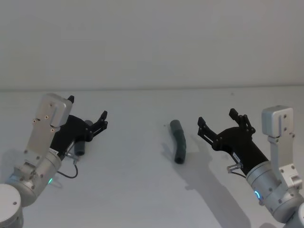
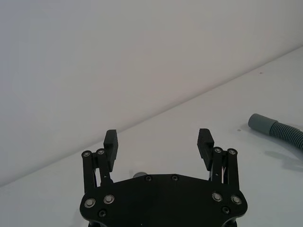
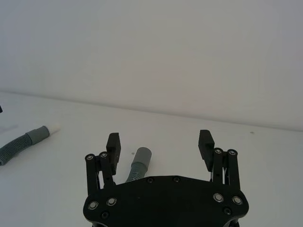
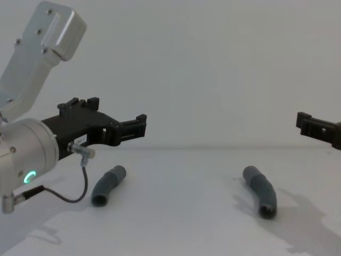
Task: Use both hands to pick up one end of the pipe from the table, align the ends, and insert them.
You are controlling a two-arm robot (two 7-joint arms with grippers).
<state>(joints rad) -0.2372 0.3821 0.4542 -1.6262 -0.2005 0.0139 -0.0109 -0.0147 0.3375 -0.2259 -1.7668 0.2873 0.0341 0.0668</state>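
Two dark grey ribbed pieces of the pipe lie apart on the white table (image 1: 137,190). The left piece (image 4: 108,185) rests under and just behind my left gripper (image 1: 88,110), which hovers open above it and partly hides it in the head view. Its grey tip (image 3: 54,126) shows in the right wrist view. The other piece (image 1: 179,141), slightly bent with a smooth grey cuff (image 3: 142,154), lies mid-table. My right gripper (image 1: 217,117) is open, a little to the right of this piece and above the table. Neither gripper touches a piece.
A plain pale wall rises behind the table's far edge (image 1: 152,88). A thin black cable (image 4: 80,186) loops under my left wrist. Bare white surface lies between the two pieces and in front of them.
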